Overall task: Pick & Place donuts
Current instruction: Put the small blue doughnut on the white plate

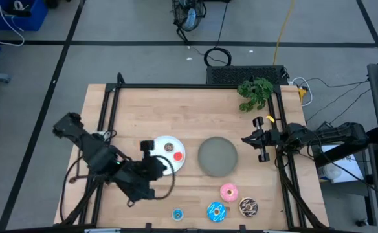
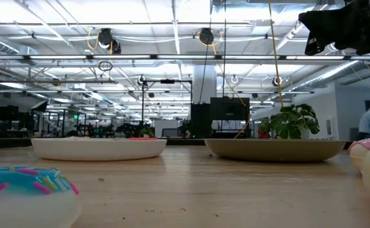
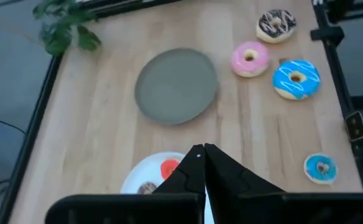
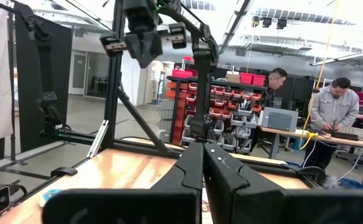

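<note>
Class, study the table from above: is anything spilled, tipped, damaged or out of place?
Nothing stands out. The white plate and grey plate lie flat, and the pink donut, blue sprinkled donut, chocolate sprinkled donut and small blue donut lie flat and apart on the table.

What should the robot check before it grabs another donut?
1. Left gripper empty and shut, above the white plate: ok.
2. Red donut resting on the white plate: ok.
3. Grey plate bare, nothing on it: ok.
4. Pink donut, big blue donut, chocolate donut and small blue donut waiting on the table, apart from each other: ok.
5. Right gripper parked at the table's right edge, shut: ok.
6. Every donut on the white plate counted: cannot tell, the arm hides part.
</note>
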Robot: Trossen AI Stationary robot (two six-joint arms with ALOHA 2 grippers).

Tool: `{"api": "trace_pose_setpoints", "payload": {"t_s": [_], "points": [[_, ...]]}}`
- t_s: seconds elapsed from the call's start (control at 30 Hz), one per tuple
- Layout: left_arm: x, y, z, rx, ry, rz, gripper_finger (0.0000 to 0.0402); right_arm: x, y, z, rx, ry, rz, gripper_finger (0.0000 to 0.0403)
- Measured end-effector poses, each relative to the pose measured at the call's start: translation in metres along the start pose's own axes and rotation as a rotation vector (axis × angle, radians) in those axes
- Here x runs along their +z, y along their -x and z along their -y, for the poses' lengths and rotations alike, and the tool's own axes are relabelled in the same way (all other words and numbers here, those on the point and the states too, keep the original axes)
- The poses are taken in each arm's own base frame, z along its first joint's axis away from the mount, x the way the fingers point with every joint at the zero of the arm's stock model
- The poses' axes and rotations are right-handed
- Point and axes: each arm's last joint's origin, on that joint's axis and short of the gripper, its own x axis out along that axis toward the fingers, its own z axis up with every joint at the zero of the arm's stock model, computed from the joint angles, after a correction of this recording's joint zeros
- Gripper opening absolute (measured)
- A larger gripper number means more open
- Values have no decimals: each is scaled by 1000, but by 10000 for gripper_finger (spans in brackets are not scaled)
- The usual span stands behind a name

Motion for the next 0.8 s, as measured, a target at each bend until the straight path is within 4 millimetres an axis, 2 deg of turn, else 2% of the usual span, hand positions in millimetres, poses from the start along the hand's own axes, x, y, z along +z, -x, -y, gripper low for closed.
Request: {"api": "trace_pose_setpoints", "payload": {"t_s": [0.2,0.33,0.5,0.6,0.8], "points": [[-30,3,15,-1,-20,4,13,0,0,1,-35,21,-5,0],[-38,8,12,-42,40,92,6,-1,0,3,-112,16,-22,0],[-59,-1,3,-53,81,145,5,-1,0,4,-131,8,-23,0],[-76,-15,8,-54,67,215,6,-1,0,4,-130,5,-22,0],[-103,-57,22,-105,84,377,5,0,0,4,-131,7,-15,0]]}}
